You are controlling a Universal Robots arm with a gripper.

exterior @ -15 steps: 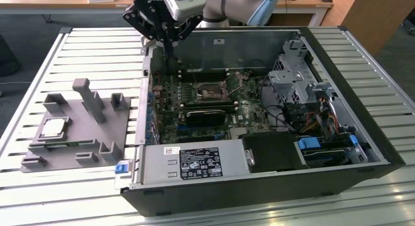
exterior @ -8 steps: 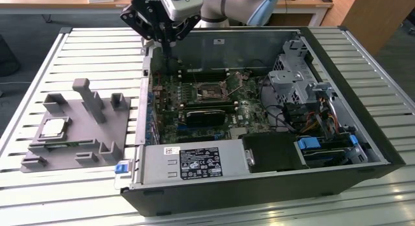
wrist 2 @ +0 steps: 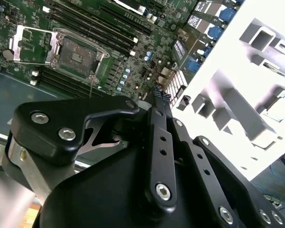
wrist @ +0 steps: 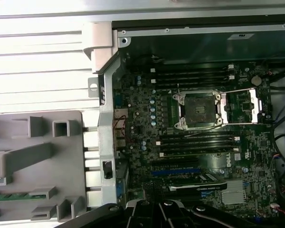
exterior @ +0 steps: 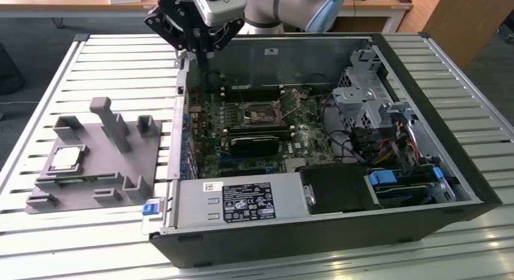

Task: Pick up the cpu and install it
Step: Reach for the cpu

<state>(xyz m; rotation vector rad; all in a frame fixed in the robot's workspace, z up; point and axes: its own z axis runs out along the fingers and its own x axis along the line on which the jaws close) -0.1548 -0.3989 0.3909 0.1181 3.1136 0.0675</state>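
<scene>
The cpu (exterior: 67, 158), a small silvery square, lies flat in the grey tray (exterior: 105, 171) on the slatted table, at the exterior view's left. My gripper (exterior: 200, 51) hangs high over the far left corner of the open computer case, well away from the cpu. Its fingers meet at a narrow tip (wrist 2: 157, 94) with nothing between them. The motherboard socket (exterior: 263, 115) stands empty with its metal frame swung open, and it appears in both wrist views (wrist 2: 77, 53) (wrist: 199, 110). Part of the tray (wrist: 38, 152) lies beside the case wall.
The case (exterior: 449, 189) lies on its side with raised walls all around. Inside are a power supply (exterior: 241, 202), a metal drive cage (exterior: 362, 93), cables, dark RAM sticks (wrist: 194, 142) and a black card (exterior: 255, 144). Upright tray posts (exterior: 108, 120) rise beside the cpu.
</scene>
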